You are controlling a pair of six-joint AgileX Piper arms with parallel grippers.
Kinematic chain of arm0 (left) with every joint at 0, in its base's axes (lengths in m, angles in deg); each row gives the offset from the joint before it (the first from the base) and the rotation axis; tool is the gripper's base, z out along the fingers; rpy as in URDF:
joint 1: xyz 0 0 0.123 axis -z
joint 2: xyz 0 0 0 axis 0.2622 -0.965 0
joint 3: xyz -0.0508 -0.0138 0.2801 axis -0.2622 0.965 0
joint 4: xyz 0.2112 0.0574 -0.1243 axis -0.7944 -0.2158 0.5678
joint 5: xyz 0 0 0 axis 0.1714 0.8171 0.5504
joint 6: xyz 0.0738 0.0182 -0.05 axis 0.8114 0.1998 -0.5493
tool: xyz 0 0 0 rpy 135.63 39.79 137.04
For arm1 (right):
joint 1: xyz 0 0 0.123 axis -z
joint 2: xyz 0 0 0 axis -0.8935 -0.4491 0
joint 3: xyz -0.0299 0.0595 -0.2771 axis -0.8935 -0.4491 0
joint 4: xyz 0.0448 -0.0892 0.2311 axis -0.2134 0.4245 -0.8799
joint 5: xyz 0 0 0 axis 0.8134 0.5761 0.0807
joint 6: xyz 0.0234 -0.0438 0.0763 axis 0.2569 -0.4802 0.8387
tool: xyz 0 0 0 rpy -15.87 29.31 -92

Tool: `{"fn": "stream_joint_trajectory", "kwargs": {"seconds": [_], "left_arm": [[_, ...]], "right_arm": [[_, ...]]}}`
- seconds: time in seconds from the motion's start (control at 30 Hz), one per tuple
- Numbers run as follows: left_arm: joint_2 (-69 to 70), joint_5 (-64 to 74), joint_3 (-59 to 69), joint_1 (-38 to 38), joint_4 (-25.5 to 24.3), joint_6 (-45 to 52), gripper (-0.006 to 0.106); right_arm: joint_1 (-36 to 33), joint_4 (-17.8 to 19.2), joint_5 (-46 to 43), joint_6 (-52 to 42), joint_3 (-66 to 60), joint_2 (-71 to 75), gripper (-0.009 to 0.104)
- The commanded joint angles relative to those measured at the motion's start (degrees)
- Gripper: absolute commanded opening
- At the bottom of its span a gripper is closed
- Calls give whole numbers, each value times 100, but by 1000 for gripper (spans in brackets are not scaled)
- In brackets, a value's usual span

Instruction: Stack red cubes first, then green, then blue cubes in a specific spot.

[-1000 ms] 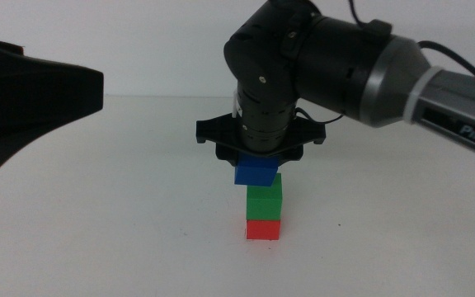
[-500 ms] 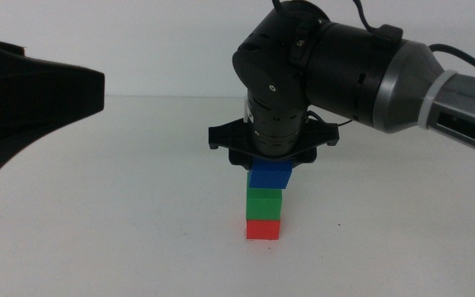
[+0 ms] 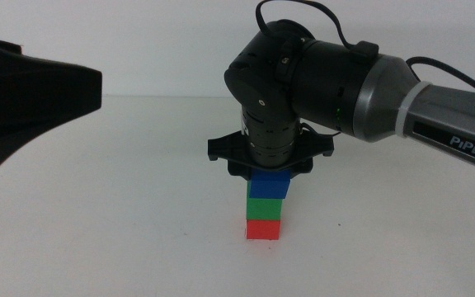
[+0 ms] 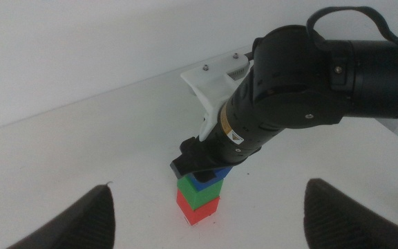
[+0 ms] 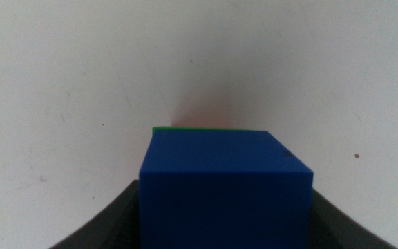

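Right gripper [image 3: 270,171]: clenched on blue cube [image 3: 270,185], resting atop green cube [image 3: 265,209] and red cube [image 3: 263,229], mid-desk [image 3: 138,206]. Square edges, release gently. Left gripper [image 4: 206,218]: parted, waiting.

The right arm reaches in from the right side, its grey forearm sloping up toward the table's middle and its black wrist turned straight down. The right gripper [image 3: 269,169] points at the table, its dark jaws closed on the blue cube [image 3: 270,185] at either side. The left gripper [image 4: 206,221] hangs back at the left side, raised off the table and aimed toward the middle, its two dark jaws spread wide apart with nothing between them.
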Motion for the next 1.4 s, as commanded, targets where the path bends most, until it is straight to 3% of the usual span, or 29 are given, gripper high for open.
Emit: {"fn": "stream_joint_trajectory", "kwargs": {"seconds": [0.0, 0.4, 0.63, 0.87, 1.0, 1.17, 1.27, 1.37], "left_arm": [[15, -81, -29, 7, -18, -12, 94], [15, -81, -29, 7, -18, -12, 94], [15, -81, -29, 7, -18, -12, 94], [15, -81, -29, 7, -18, -12, 94], [15, -81, -29, 7, -18, -12, 94], [15, -81, -29, 7, -71, -12, 94], [15, -81, -29, 7, -84, -12, 94], [15, -81, -29, 7, -84, -12, 94]], "right_arm": [[-2, 62, 27, 27, -18, 1, 14], [-2, 10, -187, 27, -18, -80, 53], [-2, 158, -240, -1, -5, 31, 84], [-68, 924, 27, -289, -302, 1613, 84], [84, 1097, 27, -388, -1335, 3018, 84], [725, 574, -613, -970, -3037, 4976, 84], [1568, 170, -1134, -1814, -3889, 5925, 84], [2590, -590, -1749, -3027, -4608, 6738, 84]]}}
